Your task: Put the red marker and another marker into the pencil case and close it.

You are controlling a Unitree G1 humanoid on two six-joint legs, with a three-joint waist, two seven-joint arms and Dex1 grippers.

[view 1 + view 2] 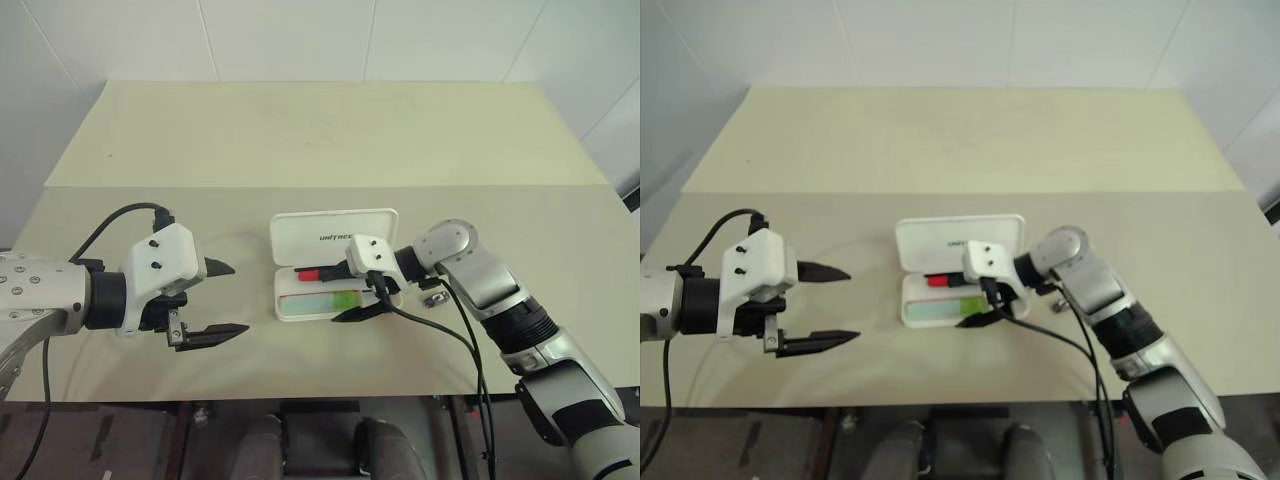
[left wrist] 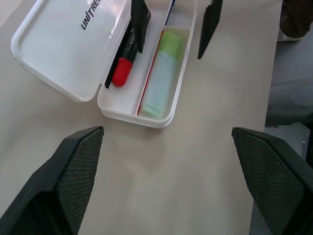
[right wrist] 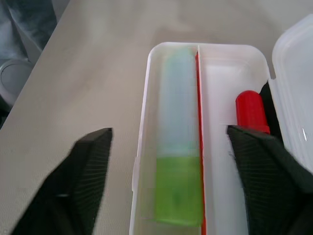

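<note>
While the pencil case (image 1: pixel 334 236) lay open on the desk (image 1: pixel 300 140), lid flat toward the far side with its lettering up, both markers sat inside the tray. Red marker (image 2: pixel 123 63) was in the compartment next to the hinge, red end pointing toward the robot's left. Green marker (image 3: pixel 177 176) lay in the other compartment, on the near side of the thin red divider, filling most of its length.

Right claw (image 1: pixel 352 292) hovered over the right end of the tray, fingers apart and gripping nothing; right wrist view showed one finger (image 3: pixel 90 171) outside the near wall and the other just above the red marker's barrel, contact not clear.

Left claw (image 1: pixel 222 298) hung above bare desk to the left of the case, well apart from it, fingers spread wide and empty.

Small dark clip-like piece (image 1: pixel 434 299) lay on the desk just right of the case, partly behind the right arm
</note>
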